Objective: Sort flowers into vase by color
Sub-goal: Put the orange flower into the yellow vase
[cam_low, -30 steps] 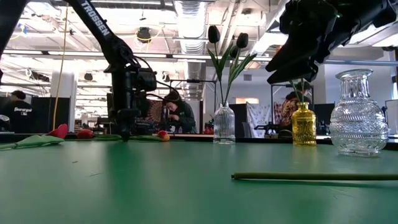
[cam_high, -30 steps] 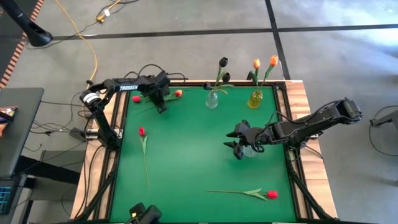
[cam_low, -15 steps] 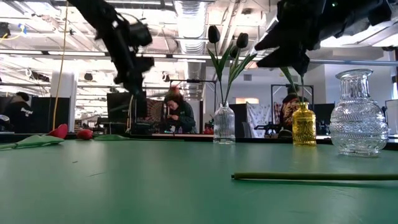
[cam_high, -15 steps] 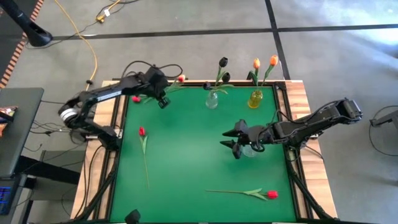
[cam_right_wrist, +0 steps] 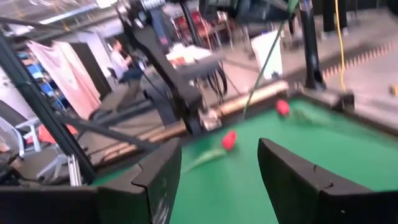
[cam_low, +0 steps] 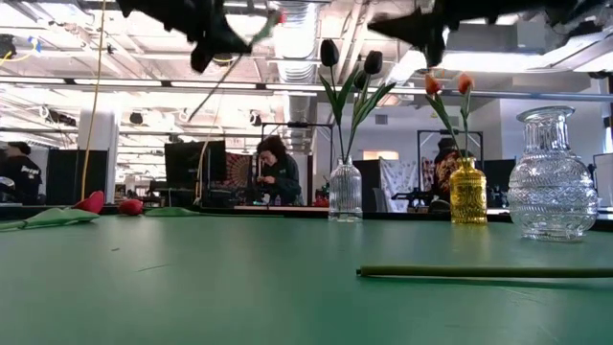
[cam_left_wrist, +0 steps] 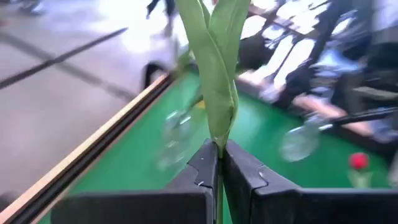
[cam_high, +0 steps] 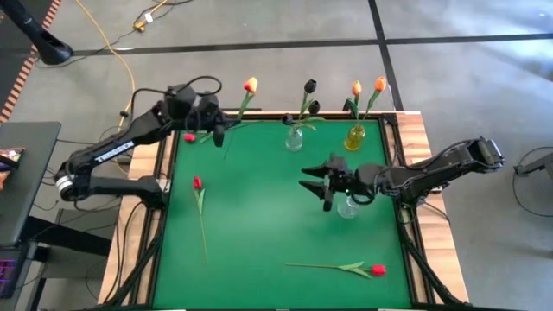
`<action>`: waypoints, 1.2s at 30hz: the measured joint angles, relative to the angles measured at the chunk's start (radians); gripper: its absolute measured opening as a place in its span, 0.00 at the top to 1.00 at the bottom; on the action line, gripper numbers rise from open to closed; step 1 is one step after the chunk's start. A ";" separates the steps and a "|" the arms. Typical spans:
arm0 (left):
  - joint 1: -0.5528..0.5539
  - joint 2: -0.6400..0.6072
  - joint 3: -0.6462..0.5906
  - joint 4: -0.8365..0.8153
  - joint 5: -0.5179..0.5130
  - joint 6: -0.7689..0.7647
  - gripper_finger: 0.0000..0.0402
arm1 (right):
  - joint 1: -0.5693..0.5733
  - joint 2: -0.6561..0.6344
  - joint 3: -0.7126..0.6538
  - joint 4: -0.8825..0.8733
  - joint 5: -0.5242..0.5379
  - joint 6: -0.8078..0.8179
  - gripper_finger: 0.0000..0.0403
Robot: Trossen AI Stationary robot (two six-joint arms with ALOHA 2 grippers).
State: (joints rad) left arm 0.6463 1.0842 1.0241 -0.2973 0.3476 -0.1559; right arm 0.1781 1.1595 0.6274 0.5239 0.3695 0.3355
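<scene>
Left gripper [cam_high: 218,130] raised above the far-left corner of the green surface [cam_high: 259,216], fingers closed tight on the stem of an orange-headed tulip [cam_high: 250,85]. Left wrist view confirms this: both fingers [cam_left_wrist: 208,163] pinch the thin stem [cam_left_wrist: 220,186] just below its leaves [cam_left_wrist: 214,68]. The head points away from the gripper, past the surface's far edge.

Right gripper [cam_high: 321,184] hovers mid-surface, right of centre, fingers spread and holding nothing. It is beside the empty clear vase [cam_high: 347,206].

Vases on the far edge:
- clear glass vase [cam_high: 295,138] with three near-black tulips [cam_high: 310,86]
- yellow vase [cam_high: 355,136] with two orange tulips [cam_high: 367,85]

Loose flowers on the surface:
- red tulip [cam_high: 198,183] at left, stem running toward the near edge
- red tulip [cam_high: 377,270] near right, lying crosswise
- a red head [cam_high: 189,137] at far left, under the left arm

Handling judgement: flowers look very light, stems thin and springy, leaves soft. The long stem will probably sway and droop when carried by one end. A pinch high on the bare stem, as the left gripper has now, seems right; it leaves the cut end free to thread into a narrow vase neck. Gripping the head or leaves would likely slip or crush. Vase necks are small, so the stem tip needs careful alignment. The held flower reads orange, so the yellow vase is the probable target.
</scene>
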 joint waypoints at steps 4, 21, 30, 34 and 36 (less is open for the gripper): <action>-0.066 -0.033 0.000 0.102 0.057 -0.044 1.00 | -0.006 0.001 0.066 0.007 0.000 -0.068 0.41; -0.431 0.021 0.002 0.593 0.060 -0.134 1.00 | -0.063 0.256 0.448 0.003 -0.121 -0.239 0.41; -0.472 0.065 0.001 0.599 0.030 -0.165 1.00 | -0.077 0.368 0.589 -0.030 -0.182 -0.239 0.41; -0.471 0.064 0.001 0.606 0.025 -0.167 1.00 | -0.077 0.369 0.617 -0.109 -0.188 -0.231 0.41; -0.471 0.064 0.001 0.604 0.025 -0.167 1.00 | -0.078 0.368 0.618 -0.113 -0.188 -0.231 0.41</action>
State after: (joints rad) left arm 0.1749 1.1484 1.0248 0.3069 0.3724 -0.3232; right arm 0.0997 1.5274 1.2453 0.4106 0.1810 0.1043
